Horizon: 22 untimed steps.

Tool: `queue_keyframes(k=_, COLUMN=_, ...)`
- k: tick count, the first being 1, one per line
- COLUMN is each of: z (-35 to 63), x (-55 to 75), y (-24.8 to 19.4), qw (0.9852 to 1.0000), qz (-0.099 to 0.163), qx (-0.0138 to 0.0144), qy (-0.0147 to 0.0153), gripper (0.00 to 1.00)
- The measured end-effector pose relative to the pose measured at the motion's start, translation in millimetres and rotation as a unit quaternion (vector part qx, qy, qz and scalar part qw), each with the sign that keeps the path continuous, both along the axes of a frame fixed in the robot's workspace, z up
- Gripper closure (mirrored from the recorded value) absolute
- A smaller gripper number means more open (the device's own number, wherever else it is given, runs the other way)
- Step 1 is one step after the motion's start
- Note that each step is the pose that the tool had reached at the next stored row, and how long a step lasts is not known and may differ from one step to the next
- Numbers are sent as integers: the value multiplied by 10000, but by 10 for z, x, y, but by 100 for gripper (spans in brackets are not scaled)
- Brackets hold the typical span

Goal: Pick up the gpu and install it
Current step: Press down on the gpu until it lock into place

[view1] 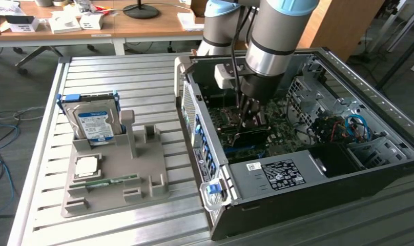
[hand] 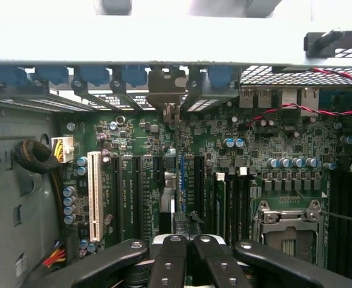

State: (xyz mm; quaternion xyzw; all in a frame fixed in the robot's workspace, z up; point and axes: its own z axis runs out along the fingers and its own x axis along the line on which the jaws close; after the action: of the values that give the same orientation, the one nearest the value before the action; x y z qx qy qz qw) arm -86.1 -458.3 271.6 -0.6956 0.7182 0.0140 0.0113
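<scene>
A lab or workshop for robot work, by the look of it — a slatted metal bench (view1: 125, 77) carries an opened computer case (view1: 309, 154) toward its right edge in the exterior view, and a grey parts holder (view1: 111, 179) with a hard drive (view1: 94, 123) toward its left edge. Behind stands a wooden desk (view1: 152, 25) strewn with small boxes and what may be a lamp base (view1: 140, 10).

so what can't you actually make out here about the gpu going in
- Whether the gpu is seated in its slot: in the wrist view it shows edge-on, its lower part behind the shut gripper.
- The gripper's contact with the card: in the exterior view the arm covers it.
- The text on the hard drive label: too small in the exterior view.
- The memory stick markings: too small.
</scene>
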Motion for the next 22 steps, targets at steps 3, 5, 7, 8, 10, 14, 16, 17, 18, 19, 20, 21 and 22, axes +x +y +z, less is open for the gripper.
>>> queue_keyframes(k=3, z=-1, x=-1, y=-12, qw=10000, qz=-2, qx=1, qy=-1, gripper=89)
queue_keyframes(k=5, z=-11, x=-1, y=-13, qw=10000, qz=-1, qx=2, qy=-1, gripper=89)
queue_keyframes(k=7, z=-25, x=-1, y=-13, qw=10000, qz=-1, qx=0, qy=0, gripper=89)
queue_keyframes(k=8, z=-25, x=-1, y=-13, qw=10000, qz=-1, qx=0, qy=0, gripper=89)
queue_keyframes(k=10, z=-38, x=-1, y=-11, qw=10000, qz=-1, qx=19, qy=0, gripper=89)
queue_keyframes(k=14, z=-38, x=0, y=-5, qw=10000, qz=-1, qx=19, qy=0, gripper=89)
queue_keyframes(k=16, z=-38, x=-1, y=-5, qw=10000, qz=-1, qx=19, qy=-1, gripper=89)
queue_keyframes(k=17, z=-38, x=-1, y=-5, qw=10000, qz=-1, qx=19, qy=0, gripper=89)
queue_keyframes(k=18, z=-38, x=-1, y=-5, qw=10000, qz=-1, qx=19, qy=0, gripper=89)
queue_keyframes(k=19, z=-39, x=0, y=-2, qw=10000, qz=-1, qx=20, qy=-1, gripper=89)
queue_keyframes(k=20, z=-39, x=0, y=0, qw=10000, qz=-1, qx=20, qy=-1, gripper=89)
queue_keyframes(k=21, z=-38, x=0, y=1, qw=10000, qz=-1, qx=19, qy=0, gripper=89)
queue_keyframes(k=22, z=-38, x=0, y=1, qw=10000, qz=-1, qx=19, qy=0, gripper=89)
